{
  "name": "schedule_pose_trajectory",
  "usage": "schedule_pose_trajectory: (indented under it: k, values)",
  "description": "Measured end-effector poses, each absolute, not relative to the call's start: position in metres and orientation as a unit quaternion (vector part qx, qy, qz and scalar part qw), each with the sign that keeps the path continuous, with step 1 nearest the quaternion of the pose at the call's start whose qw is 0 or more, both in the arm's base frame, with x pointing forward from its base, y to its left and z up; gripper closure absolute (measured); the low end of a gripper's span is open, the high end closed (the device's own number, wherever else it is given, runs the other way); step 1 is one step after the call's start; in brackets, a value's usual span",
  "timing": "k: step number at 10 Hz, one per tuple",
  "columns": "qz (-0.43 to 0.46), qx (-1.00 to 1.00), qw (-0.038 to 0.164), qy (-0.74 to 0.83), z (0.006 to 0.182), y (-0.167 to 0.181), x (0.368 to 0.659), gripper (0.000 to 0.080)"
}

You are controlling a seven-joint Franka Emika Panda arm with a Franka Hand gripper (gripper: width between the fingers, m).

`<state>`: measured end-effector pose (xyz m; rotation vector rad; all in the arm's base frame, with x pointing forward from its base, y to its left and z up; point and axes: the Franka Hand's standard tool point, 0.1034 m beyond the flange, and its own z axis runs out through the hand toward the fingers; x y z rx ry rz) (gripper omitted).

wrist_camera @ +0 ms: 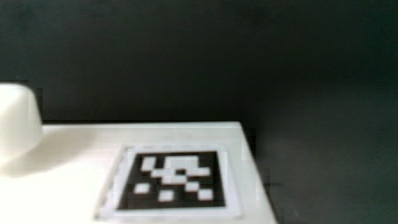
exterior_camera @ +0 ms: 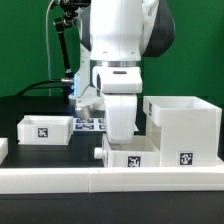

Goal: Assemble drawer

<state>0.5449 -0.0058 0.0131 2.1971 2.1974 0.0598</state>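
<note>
The large hollow white housing [exterior_camera: 182, 126] stands at the exterior view's right, with a marker on its front. One small tray [exterior_camera: 45, 129] sits at the exterior view's left. The second small tray [exterior_camera: 127, 156] lies just left of the housing, against the border wall. My gripper [exterior_camera: 120, 138] hangs straight down right over this tray; its fingertips are hidden behind the hand and tray. The wrist view shows the tray's flat white face [wrist_camera: 71, 160] and its marker [wrist_camera: 175, 181] very close, with no fingers in sight.
The long low white border wall [exterior_camera: 60, 181] runs along the front. The marker board [exterior_camera: 90, 123] lies behind my arm. A blurred white rounded shape [wrist_camera: 15, 125] sits at the edge of the wrist view. Black table [wrist_camera: 267, 60] lies beyond the tray.
</note>
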Motion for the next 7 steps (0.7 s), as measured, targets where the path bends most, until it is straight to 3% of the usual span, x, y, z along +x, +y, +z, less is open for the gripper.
schedule_pose_trajectory:
  k: [7]
  values:
    - [0.02, 0.729, 0.016, 0.684, 0.013, -0.005, 0.5446, 0.0757]
